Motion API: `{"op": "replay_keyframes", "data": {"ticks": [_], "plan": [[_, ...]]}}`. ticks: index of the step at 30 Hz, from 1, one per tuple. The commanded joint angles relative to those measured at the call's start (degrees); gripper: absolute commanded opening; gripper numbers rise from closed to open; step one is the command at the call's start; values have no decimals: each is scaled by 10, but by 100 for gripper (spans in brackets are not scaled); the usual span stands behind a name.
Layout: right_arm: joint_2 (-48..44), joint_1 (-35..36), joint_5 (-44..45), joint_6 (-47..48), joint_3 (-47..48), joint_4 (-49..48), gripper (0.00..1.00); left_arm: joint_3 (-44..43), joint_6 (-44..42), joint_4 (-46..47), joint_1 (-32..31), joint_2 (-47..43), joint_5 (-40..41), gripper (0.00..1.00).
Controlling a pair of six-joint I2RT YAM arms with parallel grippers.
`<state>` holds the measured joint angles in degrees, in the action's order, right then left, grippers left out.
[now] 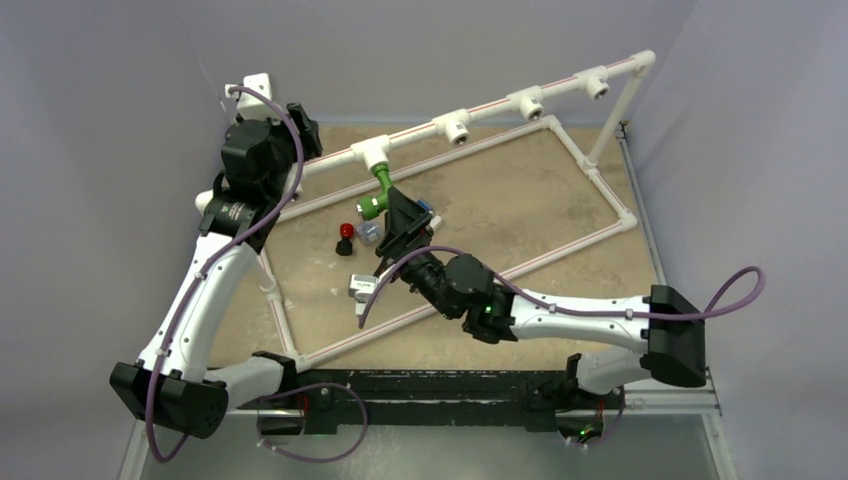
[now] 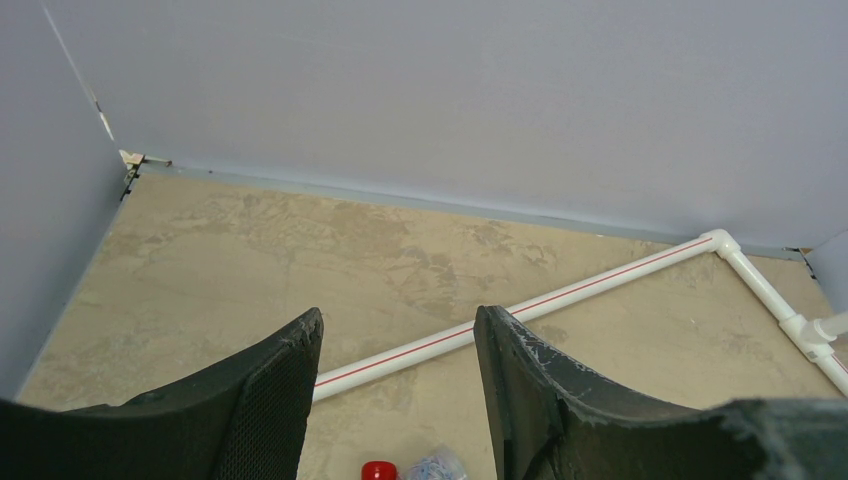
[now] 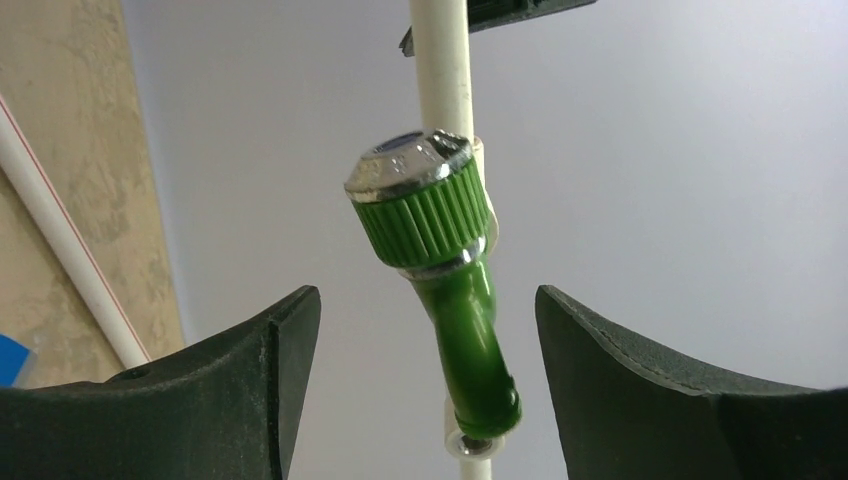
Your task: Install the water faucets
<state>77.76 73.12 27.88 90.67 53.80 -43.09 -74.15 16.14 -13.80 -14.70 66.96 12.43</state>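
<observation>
The green faucet (image 1: 378, 190) (image 3: 440, 290), with a ribbed collar and a curved spout, juts from the second-from-left white tee (image 1: 372, 152) of the raised pipe, its end seated in the fitting. My right gripper (image 1: 392, 206) (image 3: 425, 296) is open around it, with a gap on each side and no finger touching. The black faucet with a red knob (image 1: 345, 238) (image 2: 379, 470) stands on the table beside a clear bag with a blue-and-white part (image 1: 368, 232) (image 2: 435, 466). My left gripper (image 1: 303, 130) (image 2: 400, 313) hovers open and empty at the frame's left end.
The white pipe frame (image 1: 560, 140) rings the table, and its raised bar carries four more tees (image 1: 457, 130). A small white piece (image 1: 360, 287) lies near the front rail. A floor pipe with a red stripe (image 2: 600, 285) runs past the left fingers. Walls close in on three sides.
</observation>
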Motion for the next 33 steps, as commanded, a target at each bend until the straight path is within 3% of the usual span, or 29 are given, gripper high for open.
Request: {"op": "replay_keyframes", "data": {"ticks": [1, 7, 14, 19, 21, 23, 24, 28, 33], "plan": [[20, 4, 21, 62, 43, -64, 79, 25, -5, -112, -18, -1, -48, 56], [44, 4, 17, 65, 65, -66, 72, 26, -5, -110, -20, -2, -49, 56], [60, 4, 30, 62, 75, -81, 54, 25, -6, -110, -22, 0, -48, 56], [67, 4, 40, 49, 70, -95, 35, 25, -6, -110, -22, 2, -47, 56], [67, 4, 43, 37, 67, -101, 23, 25, -7, -110, -23, 2, -47, 56], [68, 6, 46, 18, 64, -114, 5, 25, -6, -109, -23, 3, -46, 56], [70, 7, 47, 3, 65, -120, 0, 25, -7, -109, -23, 3, -46, 56], [84, 9, 72, -100, 76, -147, 0, 25, -7, -109, -23, 4, -45, 56], [87, 10, 81, -311, 90, -151, 0, 26, -7, -109, -24, 2, -44, 56]]}}
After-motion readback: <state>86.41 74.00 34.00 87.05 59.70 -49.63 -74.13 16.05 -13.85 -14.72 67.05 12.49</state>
